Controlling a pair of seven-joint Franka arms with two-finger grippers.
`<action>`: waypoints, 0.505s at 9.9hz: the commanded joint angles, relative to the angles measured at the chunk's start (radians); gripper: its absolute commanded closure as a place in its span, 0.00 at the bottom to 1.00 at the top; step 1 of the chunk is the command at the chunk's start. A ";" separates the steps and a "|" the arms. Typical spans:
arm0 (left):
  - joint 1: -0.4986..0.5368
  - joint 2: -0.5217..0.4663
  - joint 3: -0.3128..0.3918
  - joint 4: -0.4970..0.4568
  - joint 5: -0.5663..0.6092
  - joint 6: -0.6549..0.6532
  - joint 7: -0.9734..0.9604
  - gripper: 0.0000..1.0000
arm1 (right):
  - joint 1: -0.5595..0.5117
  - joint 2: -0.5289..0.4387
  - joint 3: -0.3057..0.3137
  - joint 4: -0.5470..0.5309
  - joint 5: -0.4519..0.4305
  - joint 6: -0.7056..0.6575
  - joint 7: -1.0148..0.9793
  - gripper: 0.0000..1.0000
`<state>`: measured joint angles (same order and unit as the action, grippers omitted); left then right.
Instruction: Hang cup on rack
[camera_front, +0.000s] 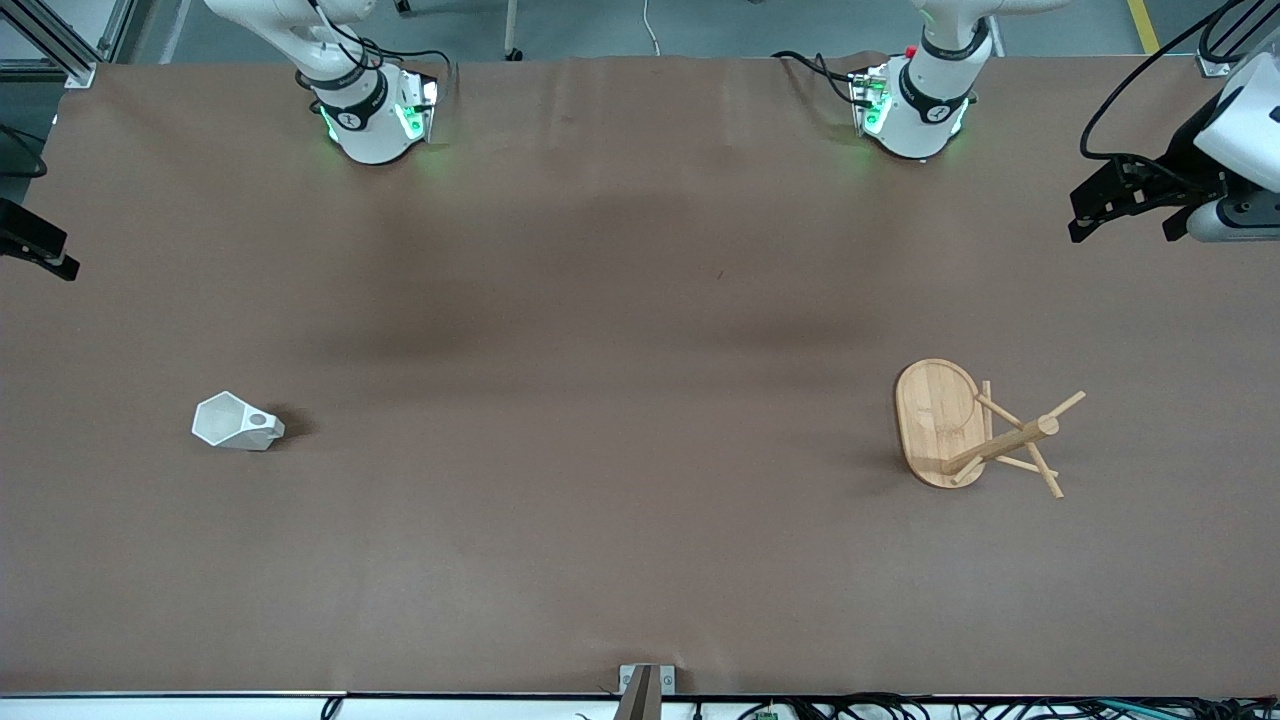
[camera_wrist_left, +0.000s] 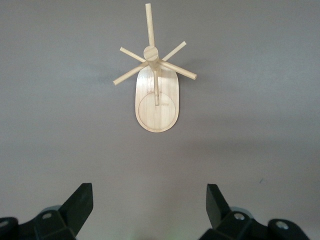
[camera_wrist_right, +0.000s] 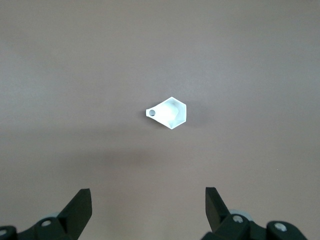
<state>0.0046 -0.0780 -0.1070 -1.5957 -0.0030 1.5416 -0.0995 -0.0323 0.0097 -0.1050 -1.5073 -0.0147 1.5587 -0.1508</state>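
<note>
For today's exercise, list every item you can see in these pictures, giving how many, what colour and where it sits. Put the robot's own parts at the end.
cup: one, white, on the table toward the right arm's end, standing apart from everything else.
rack: one, light bamboo, on the table toward the left arm's end, pegs bare.
table: one, brown cover, under both things.
left claw: one, black, open, high over the table with the rack below it, holding nothing.
right claw: one, black, open, high over the table with the cup below it, holding nothing.
arm bases: two, white with green lights, along the table edge farthest from the front camera.
</note>
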 joint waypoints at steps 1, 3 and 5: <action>0.003 0.021 -0.003 -0.004 0.005 -0.009 0.003 0.00 | -0.006 -0.014 0.002 -0.025 0.015 0.011 0.007 0.00; 0.006 0.021 -0.003 -0.003 0.005 -0.009 0.004 0.00 | -0.004 -0.014 0.002 -0.025 0.015 0.011 0.007 0.00; 0.008 0.021 -0.003 0.000 0.005 -0.009 0.006 0.00 | -0.006 -0.014 0.002 -0.025 0.015 0.011 0.007 0.00</action>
<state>0.0053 -0.0778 -0.1066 -1.5956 -0.0030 1.5416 -0.0995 -0.0323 0.0097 -0.1049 -1.5133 -0.0147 1.5587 -0.1508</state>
